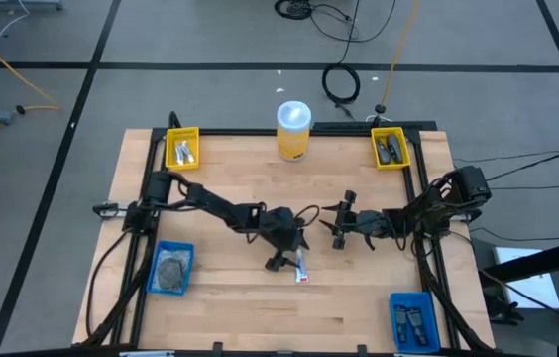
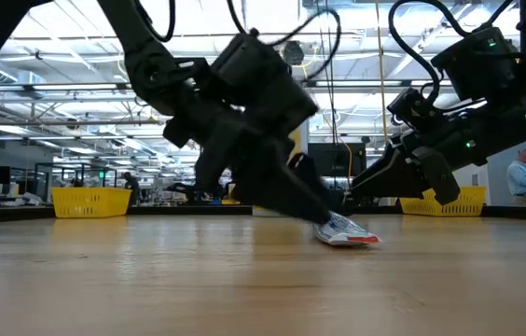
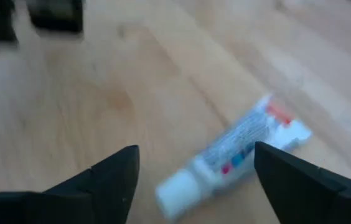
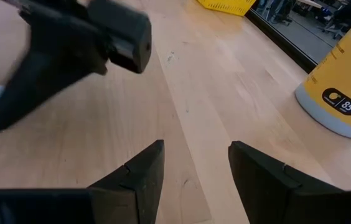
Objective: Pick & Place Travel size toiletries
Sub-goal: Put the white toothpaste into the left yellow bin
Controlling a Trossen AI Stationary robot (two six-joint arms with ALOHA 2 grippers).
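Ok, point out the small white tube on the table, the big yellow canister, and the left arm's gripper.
Small white tube with red end (image 3: 231, 152): left wrist view, mid-body.
Big yellow canister with white lid (image 1: 293, 133): high view, yellow side.
Left gripper (image 3: 194, 165): left wrist view, midway between its open fingers.

Light is even and bright from overhead; ceiling strip lamps show in the low view behind the arms. The table (image 1: 260, 307) carries only soft, short shadows under the arms near its middle. The left wrist view is motion-blurred: the tube (image 3: 231, 155) and wood grain smear. The right wrist view is sharper, though the left gripper (image 4: 57, 62) looks soft.
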